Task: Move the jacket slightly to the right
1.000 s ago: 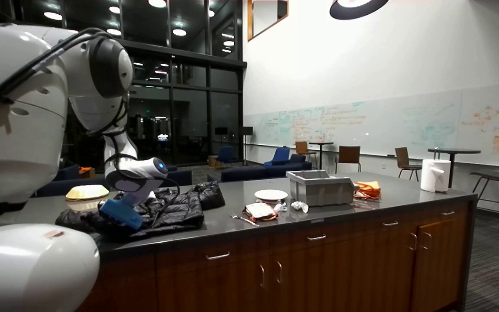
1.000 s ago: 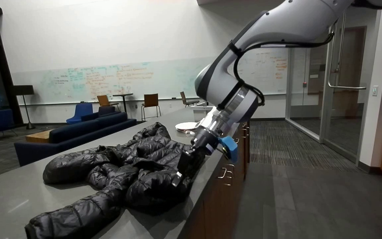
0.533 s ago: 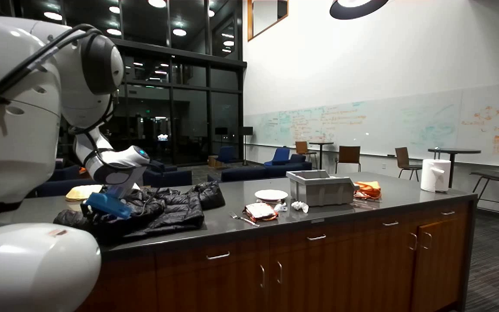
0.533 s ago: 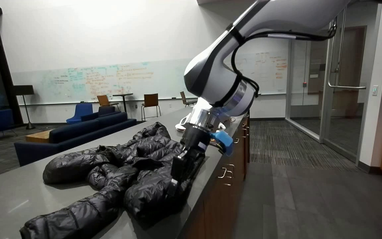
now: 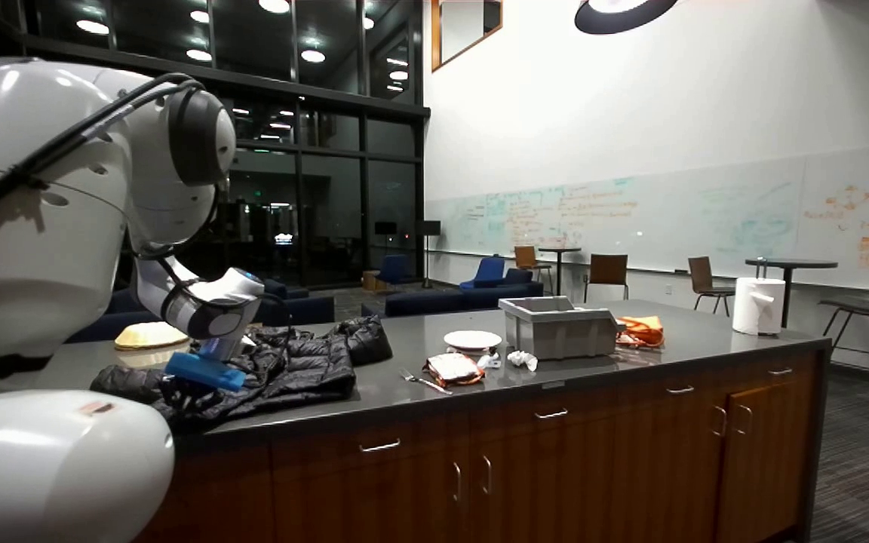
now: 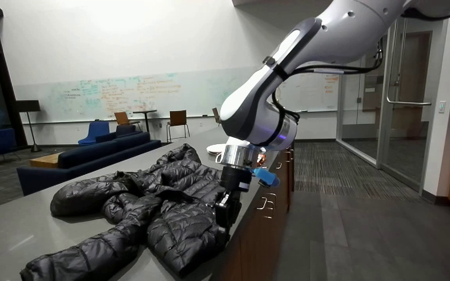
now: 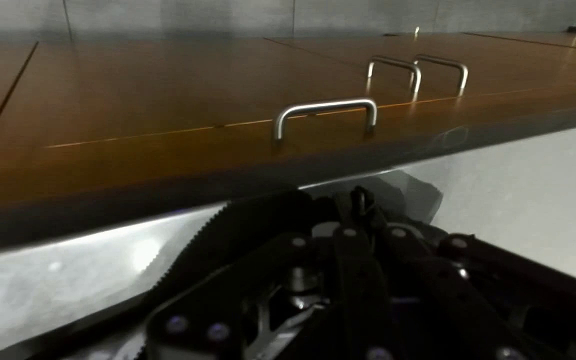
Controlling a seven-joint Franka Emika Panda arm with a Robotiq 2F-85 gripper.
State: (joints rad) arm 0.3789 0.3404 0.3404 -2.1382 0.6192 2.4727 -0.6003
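Dark windows (image 5: 329, 204) beyond a grey counter (image 6: 18, 230); the claw (image 6: 223, 233) closed, apparently pinching the jacket (image 6: 147, 208).
From the claw, the jacket spreads over the counter, away from the counter's edge just beside the claw; so thin a pinch could slip off slick-looking fabric if pulled hard; the sleeve (image 6: 84, 253) farthest from the claw may bunch instead of following; drawn past the edge, cloth could hang over; the jacket looks black, glossy and puffy, quilted in soft bands.
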